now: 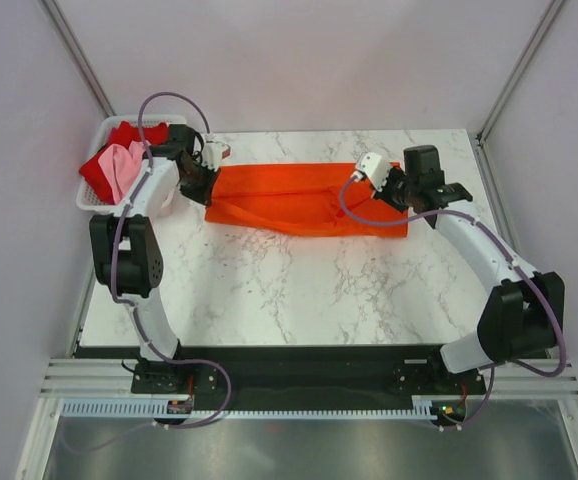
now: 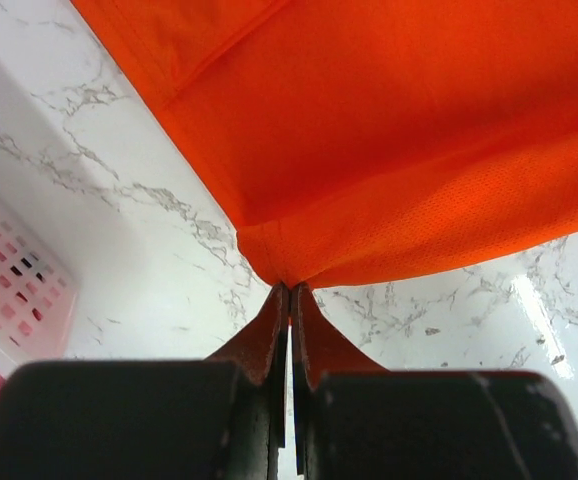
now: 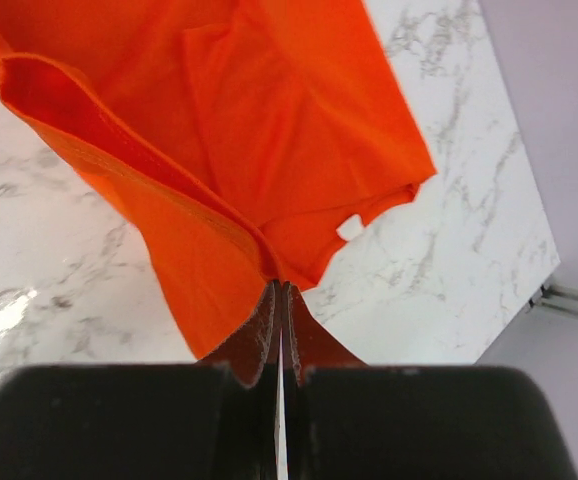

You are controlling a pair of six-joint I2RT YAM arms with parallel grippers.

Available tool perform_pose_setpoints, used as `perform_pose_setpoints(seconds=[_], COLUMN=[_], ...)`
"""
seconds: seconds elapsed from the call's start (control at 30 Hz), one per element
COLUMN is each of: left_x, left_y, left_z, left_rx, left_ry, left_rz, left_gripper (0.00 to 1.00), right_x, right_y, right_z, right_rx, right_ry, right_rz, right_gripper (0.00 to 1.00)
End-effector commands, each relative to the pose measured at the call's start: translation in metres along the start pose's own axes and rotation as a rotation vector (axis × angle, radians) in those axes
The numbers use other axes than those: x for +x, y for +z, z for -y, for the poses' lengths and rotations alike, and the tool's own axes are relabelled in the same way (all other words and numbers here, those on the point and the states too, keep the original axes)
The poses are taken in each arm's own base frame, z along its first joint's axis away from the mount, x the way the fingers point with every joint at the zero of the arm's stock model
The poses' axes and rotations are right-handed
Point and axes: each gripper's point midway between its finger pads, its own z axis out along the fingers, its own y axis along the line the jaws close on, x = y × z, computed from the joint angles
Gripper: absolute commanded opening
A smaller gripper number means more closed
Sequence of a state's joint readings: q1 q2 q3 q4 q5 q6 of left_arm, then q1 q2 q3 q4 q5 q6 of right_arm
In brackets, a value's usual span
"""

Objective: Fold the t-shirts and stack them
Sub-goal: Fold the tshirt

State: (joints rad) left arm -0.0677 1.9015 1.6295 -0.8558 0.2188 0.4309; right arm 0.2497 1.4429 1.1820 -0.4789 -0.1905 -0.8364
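Orange shirt [image 1: 309,198] lies stretched near the far edge of the table [image 1: 299,290]; left gripper [image 2: 289,290] and right gripper [image 3: 279,286] each pinch an end; soft, light, limp cloth, probably best held at corners.

White, grey-veined marble tabletop [image 1: 289,290] carries the orange-red t-shirt [image 1: 299,198], laid doubled over as a long left-to-right band across the far half with both end corners lifted slightly off the surface, and a white slatted basket [image 1: 91,205] at the far-left corner.
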Motion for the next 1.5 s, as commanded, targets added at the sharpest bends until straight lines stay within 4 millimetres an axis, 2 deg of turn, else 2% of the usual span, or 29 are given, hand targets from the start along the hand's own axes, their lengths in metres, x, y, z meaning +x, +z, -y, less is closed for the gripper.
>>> perform_pose_setpoints(seconds=[0.0,0.03,0.07,0.23,0.37,0.73,0.77,0.8,0.87,0.9,0.93,0.97,1.0,1.03,1.07,1.1,1.13,1.17,1.2,1.23,1.27,1.33,1.37,1.47], left_x=[-0.010,-0.012,-0.016,-0.019,-0.024,-0.029,-0.034,-0.033,-0.039,-0.038,-0.041,-0.051,-0.059,-0.070,-0.076,-0.084,-0.092,-0.090,-0.088,-0.084,-0.070,-0.058,-0.045,-0.027], left_y=[0.004,0.006,0.009,0.018,0.023,0.037,0.046,0.046,0.047,0.051,0.050,0.038,0.025,0.012,0.002,-0.011,-0.029,-0.029,-0.025,-0.020,-0.004,0.016,0.033,0.057], left_z=[-0.004,-0.005,-0.008,-0.015,-0.022,-0.036,-0.043,-0.043,-0.049,-0.050,-0.052,-0.056,-0.058,-0.059,-0.056,-0.053,-0.049,-0.042,-0.033,-0.027,-0.020,-0.008,-0.002,0.007], left_rx=[0.019,0.021,0.022,0.007,-0.008,-0.033,-0.052,-0.051,-0.070,-0.069,-0.080,-0.109,-0.120,-0.131,-0.134,-0.144,-0.157,-0.145,-0.124,-0.107,-0.079,-0.040,-0.015,0.033], left_ry=[0.044,0.043,0.045,0.050,0.047,0.050,0.045,0.044,0.033,0.025,0.014,-0.019,-0.046,-0.068,-0.112,-0.111,-0.091,-0.076,-0.054,-0.039,-0.014,0.036,0.045,0.071], left_rz=[-0.014,-0.018,-0.016,-0.032,-0.031,-0.053,-0.060,-0.063,-0.059,-0.068,-0.066,-0.035,0.002,0.054,0.090,0.126,0.165,0.160,0.151,0.135,0.091,0.037,-0.010,-0.071], left_gripper=[0.02,0.02,0.02,0.02,0.02,0.02,0.02,0.02,0.02,0.03,0.11,0.13,0.14,0.24,0.29,0.34,0.38,0.38,0.38,0.38,0.38,0.33,0.31,0.28], right_x=[-0.021,-0.028,-0.027,-0.035,-0.033,-0.036,-0.031,-0.031,-0.029,-0.029,-0.033,-0.036,-0.042,-0.050,-0.064,-0.072,-0.070,-0.076,-0.071,-0.056,-0.052,-0.034,-0.021,-0.008], right_y=[0.005,0.006,0.015,0.033,0.053,0.088,0.107,0.107,0.123,0.126,0.125,0.126,0.119,0.107,0.085,0.074,0.071,0.058,0.057,0.065,0.072,0.089,0.100,0.119], right_z=[0.048,0.057,0.061,0.084,0.094,0.120,0.123,0.123,0.126,0.128,0.138,0.144,0.153,0.164,0.173,0.175,0.167,0.166,0.161,0.146,0.131,0.102,0.084,0.053], right_rx=[0.124,0.143,0.145,0.177,0.181,0.215,0.217,0.217,0.211,0.217,0.254,0.285,0.322,0.371,0.406,0.419,0.406,0.409,0.403,0.373,0.314,0.221,0.165,0.048], right_ry=[0.047,0.039,0.038,0.032,0.037,0.029,0.028,0.028,0.042,0.065,0.072,0.112,0.111,0.158,0.171,0.179,0.201,0.206,0.224,0.246,0.273,0.314,0.377,0.462], right_rz=[0.050,0.063,0.059,0.062,0.052,0.049,0.040,0.040,0.036,0.037,0.032,0.038,0.040,0.052,0.093,0.117,0.120,0.142,0.135,0.102,0.101,0.058,0.016,-0.023], right_gripper=[0.00,0.00,0.00,0.00,0.00,0.00,0.00,0.00,0.00,0.04,0.13,0.28,0.31,0.34,0.38,0.46,0.50,0.53,0.56,0.56,0.56,0.55,0.54,0.50])
